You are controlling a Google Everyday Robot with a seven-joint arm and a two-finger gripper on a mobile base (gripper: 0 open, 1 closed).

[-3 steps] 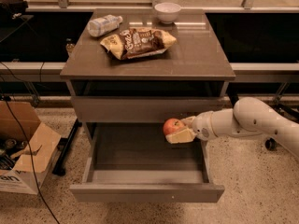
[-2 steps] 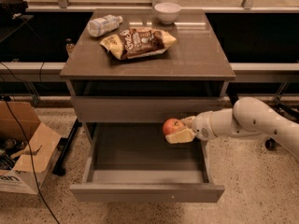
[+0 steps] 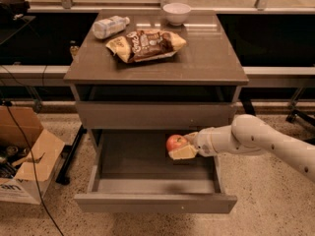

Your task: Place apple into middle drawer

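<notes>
The red apple with a yellowish patch is held in my gripper, which is shut on it. The pale fingers cup it from below and from the right. The white arm reaches in from the right. The apple hangs just above the right part of the grey tray of the middle drawer, which is pulled out wide open. I cannot tell whether the apple touches the drawer floor.
On the cabinet top lie a brown snack bag, a plastic bottle and a white bowl. A closed drawer front sits above the open drawer. An open cardboard box stands on the floor at the left.
My gripper has moved the apple down and slightly left, lower into the open drawer. The drawer and the things on top have not moved.
</notes>
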